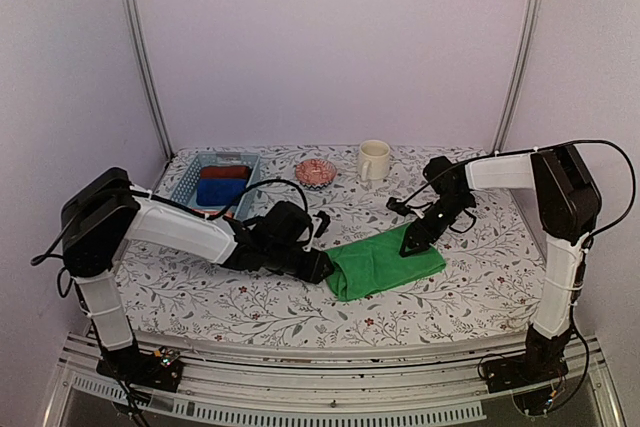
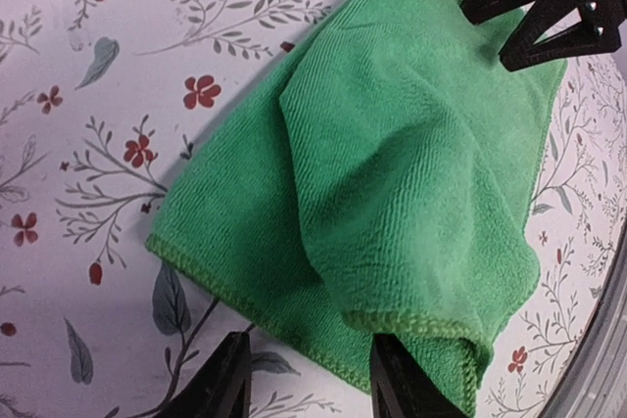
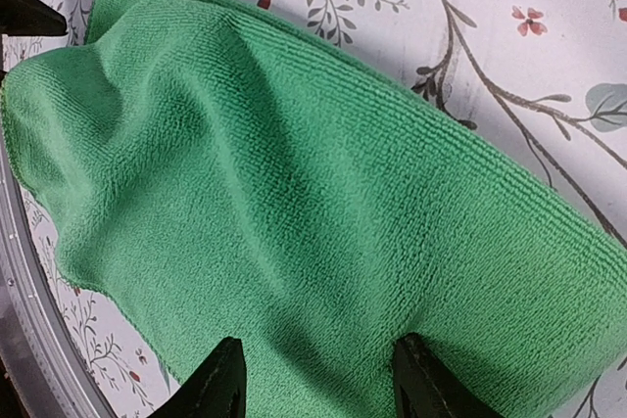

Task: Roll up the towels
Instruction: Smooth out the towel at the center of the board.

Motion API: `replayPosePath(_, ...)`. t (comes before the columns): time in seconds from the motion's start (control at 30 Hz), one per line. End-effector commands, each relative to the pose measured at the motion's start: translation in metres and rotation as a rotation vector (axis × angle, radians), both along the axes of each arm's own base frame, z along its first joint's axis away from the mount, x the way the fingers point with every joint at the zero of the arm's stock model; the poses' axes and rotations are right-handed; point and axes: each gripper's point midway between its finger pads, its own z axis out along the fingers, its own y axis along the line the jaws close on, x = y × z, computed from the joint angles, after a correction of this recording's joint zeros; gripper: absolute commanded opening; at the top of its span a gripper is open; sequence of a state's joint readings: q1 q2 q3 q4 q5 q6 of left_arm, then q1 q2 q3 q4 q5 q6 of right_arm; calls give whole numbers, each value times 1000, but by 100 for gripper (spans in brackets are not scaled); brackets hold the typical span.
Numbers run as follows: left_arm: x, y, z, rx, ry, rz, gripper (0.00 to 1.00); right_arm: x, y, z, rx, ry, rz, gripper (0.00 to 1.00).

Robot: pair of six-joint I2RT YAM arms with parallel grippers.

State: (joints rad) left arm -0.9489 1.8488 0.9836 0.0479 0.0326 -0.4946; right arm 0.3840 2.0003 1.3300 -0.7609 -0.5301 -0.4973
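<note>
Left gripper: jaws spread, straddling the hemmed corner of the green towel; no pinch is evident. Right gripper: jaws spread, both fingers resting on the towel's opposite end. The towel lies loosely folded and rumpled at mid-table on the floral tablecloth, between the two grippers. Well behind it stand a blue basket holding a blue roll and a dark red roll, a patterned bowl and a cream mug.

We log plain pale lilac walls and two metal posts behind. Our table has a floral-print cover.
</note>
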Motion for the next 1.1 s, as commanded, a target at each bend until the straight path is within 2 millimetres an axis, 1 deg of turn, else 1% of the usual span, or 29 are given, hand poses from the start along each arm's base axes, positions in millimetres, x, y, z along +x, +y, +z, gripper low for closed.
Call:
replayPosePath(0.0,8,-25,13,-51,-48,-38,43,-1,-5,-15,-22,13,-5,54)
replayPosePath(0.1,12,-32,10,-54,-39,-41,42,-2,-4,-15,-14,19,-5,53)
replayPosePath(0.13,14,-31,6,-37,-34,-34,42,-1,-3,-14,-12,16,-6,53)
replayPosePath(0.2,20,-29,2,0,-31,-6,41,-1,-3,-13,-8,18,-8,53)
replayPosePath(0.27,22,-25,-14,44,-12,8,40,-2,-2,-13,-6,23,-7,53)
replayPosePath(0.33,24,-22,-19,61,-8,28,40,-2,-2,-14,-6,26,-7,53)
replayPosePath(0.37,26,-20,-20,61,-4,38,38,-3,-2,-14,-4,29,-7,53)
replayPosePath(0.47,27,-22,-14,27,-12,34,23,-4,-2,-16,-5,34,-6,53)
replayPosePath(0.5,29,-21,-13,26,-18,35,19,-5,-2,-17,-5,35,-6,53)
replayPosePath(0.53,31,-18,-11,38,-28,39,16,-5,-2,-17,-6,35,-6,53)
replayPosePath(0.6,42,-6,-9,97,-59,60,13,-5,-3,-17,-6,37,-6,53)
replayPosePath(0.7,59,20,11,174,-128,91,13,-7,-4,-19,-11,40,-6,53)
replayPosePath(0.8,75,50,15,249,-150,142,15,-9,-6,-22,-19,43,-4,53)
replayPosePath(0.87,82,65,14,281,-146,169,19,-9,-5,-23,-17,45,-3,53)
replayPosePath(0.93,82,72,13,298,-140,172,24,-9,-5,-22,-13,47,-5,53)
replayPosePath(1.07,70,63,14,256,-113,116,30,-8,-4,-21,-8,51,-7,53)
